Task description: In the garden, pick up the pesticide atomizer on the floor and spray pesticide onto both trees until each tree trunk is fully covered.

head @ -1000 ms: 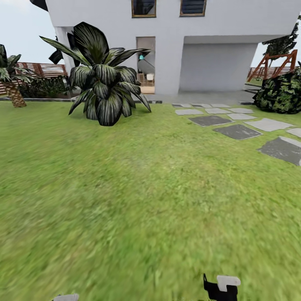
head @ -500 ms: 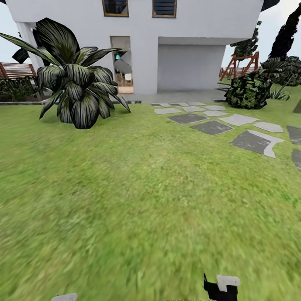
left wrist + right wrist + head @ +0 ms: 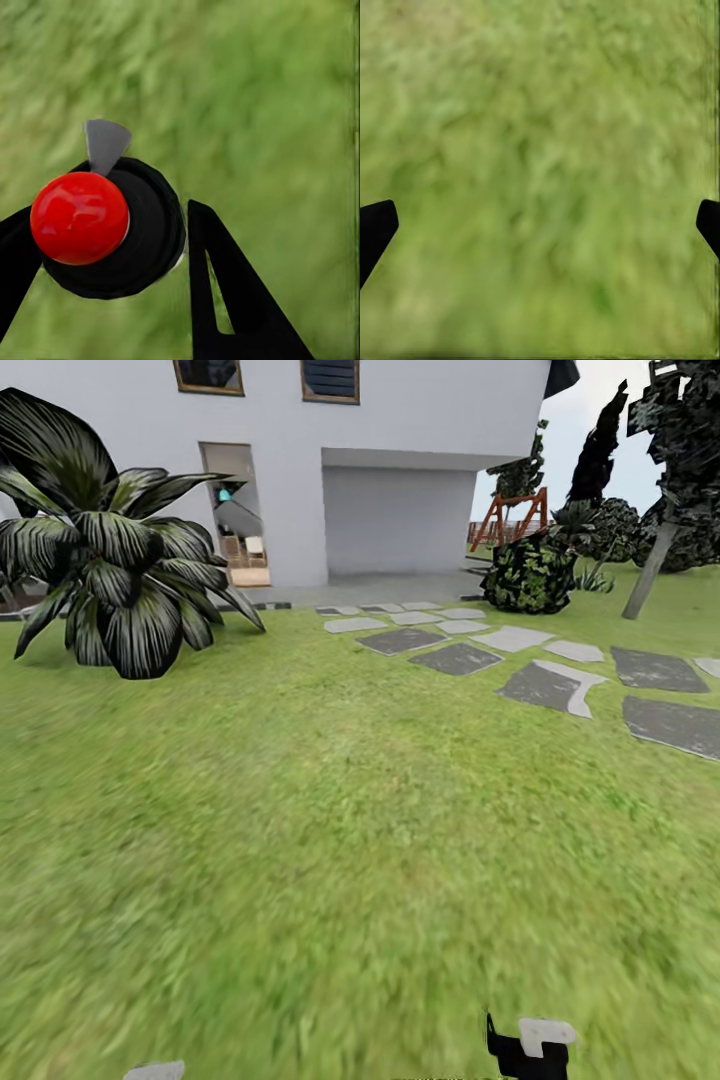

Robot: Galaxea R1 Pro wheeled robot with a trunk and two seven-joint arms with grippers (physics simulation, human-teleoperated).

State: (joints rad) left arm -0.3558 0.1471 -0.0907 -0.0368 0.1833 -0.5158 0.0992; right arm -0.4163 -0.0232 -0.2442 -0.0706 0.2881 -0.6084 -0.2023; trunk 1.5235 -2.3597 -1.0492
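Observation:
My left gripper [image 3: 112, 262] is shut on the pesticide atomizer [image 3: 79, 217], a black round body with a glossy red top and a small grey nozzle tab, held over blurred grass. One black finger [image 3: 217, 292] presses its side, the other sits at the opposite edge. My right gripper [image 3: 540, 225] is open above the lawn with nothing between its far-apart fingertips. Part of the right arm [image 3: 528, 1046] pokes in at the bottom of the head view. The thick-trunked trees are out of view.
Green lawn [image 3: 330, 830] stretches ahead to a white house [image 3: 400, 470]. A big dark-leaved plant [image 3: 110, 560] stands at the left. Grey stepping stones [image 3: 545, 682] run across the right. Dark shrubs [image 3: 530, 572], a wooden swing frame [image 3: 510, 518] and a slim leaning trunk [image 3: 650, 572] sit at the far right.
The whole head view has slid leftward, so the camera has swung right, bringing in more stepping stones and the leaning tree. Both arms keep their place in the picture.

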